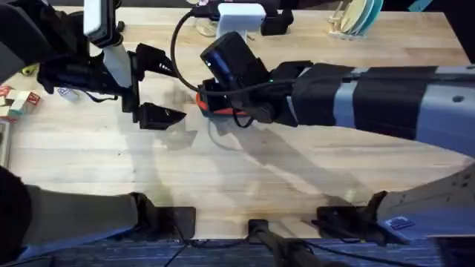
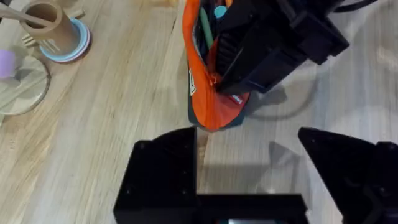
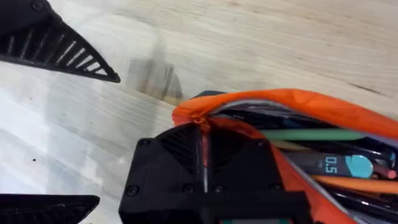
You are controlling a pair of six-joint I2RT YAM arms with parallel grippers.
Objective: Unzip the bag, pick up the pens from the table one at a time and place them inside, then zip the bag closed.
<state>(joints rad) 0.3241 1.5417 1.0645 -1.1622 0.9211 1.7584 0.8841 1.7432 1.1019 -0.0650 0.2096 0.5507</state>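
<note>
The orange-red bag [image 1: 217, 106] lies on the table [image 1: 245, 178] with its zipper open. Inside it I see a light green pen [image 3: 311, 134] [image 2: 206, 28] among several other pens. My right gripper [image 3: 202, 134] reaches in from the right and is shut on the bag's zipper end [image 3: 199, 121]; in the overhead view it covers most of the bag [image 2: 208, 99]. My left gripper [image 2: 249, 155] hovers open just left of the bag, a little short of its near end, with nothing between its fingers [image 1: 159, 115].
A wooden cup with pale sticks [image 2: 53, 25] stands on a blue coaster beside a round wooden stand [image 2: 18, 87]. Small coloured blocks [image 1: 15, 100] lie at the left edge. A white box [image 1: 241, 16] and a plate rack [image 1: 356, 18] sit along the far edge.
</note>
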